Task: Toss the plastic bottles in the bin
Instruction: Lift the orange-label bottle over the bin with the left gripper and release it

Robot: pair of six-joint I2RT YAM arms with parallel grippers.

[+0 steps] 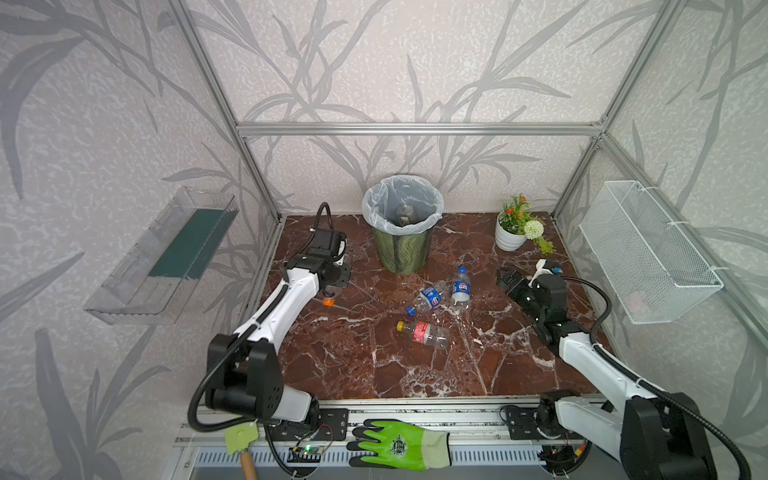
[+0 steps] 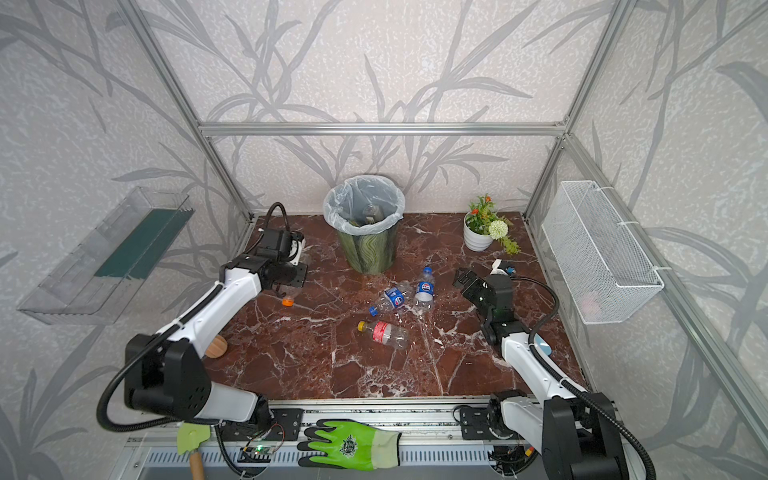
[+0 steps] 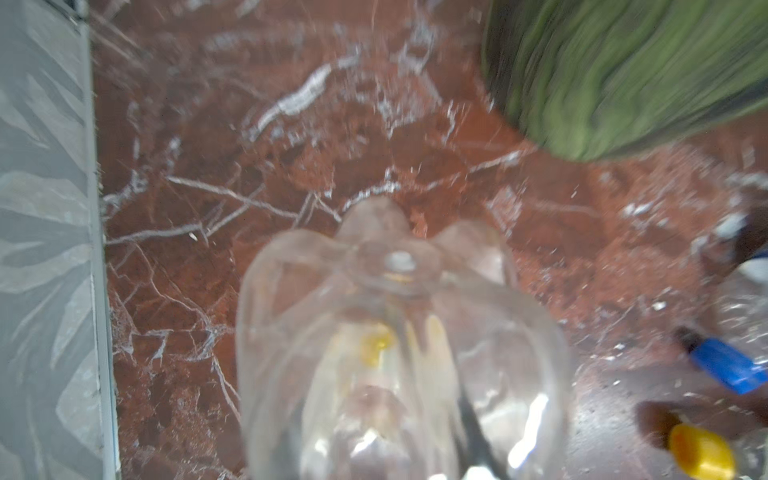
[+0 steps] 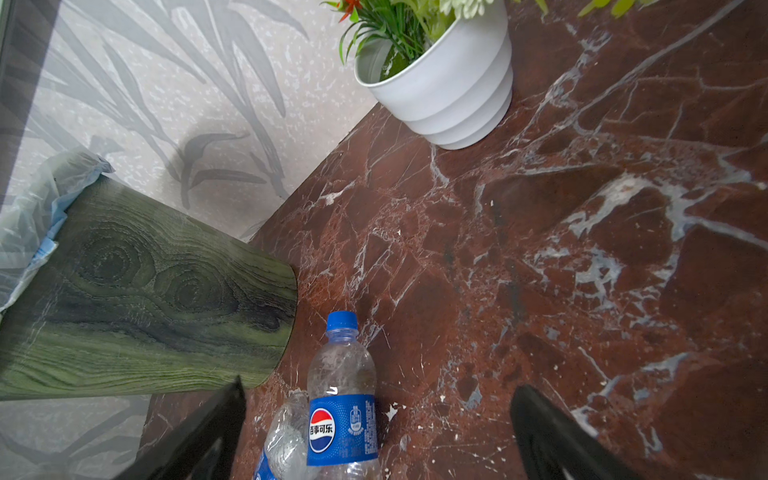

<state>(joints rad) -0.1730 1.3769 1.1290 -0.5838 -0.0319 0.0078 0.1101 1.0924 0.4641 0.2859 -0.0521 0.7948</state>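
Observation:
My left gripper [image 1: 332,286] is shut on a clear plastic bottle with an orange cap [image 1: 328,302] at the table's left, left of the bin. In the left wrist view, that bottle's ribbed base [image 3: 399,324] fills the space at the jaws and hides the fingers. The bin [image 1: 401,249] has green wavy sides and a white liner, and stands at the back middle with a bottle [image 1: 403,214] inside. My right gripper [image 1: 505,276] is open, just right of a blue-label bottle [image 4: 343,415]. A crumpled blue-label bottle [image 1: 428,299] and a red-label bottle [image 1: 424,332] lie mid-table.
A white flowerpot [image 1: 513,232] with plants stands at the back right. A wire mesh basket [image 1: 648,249] hangs on the right wall and a clear tray [image 1: 166,253] on the left wall. A green glove [image 1: 399,444] lies on the front rail.

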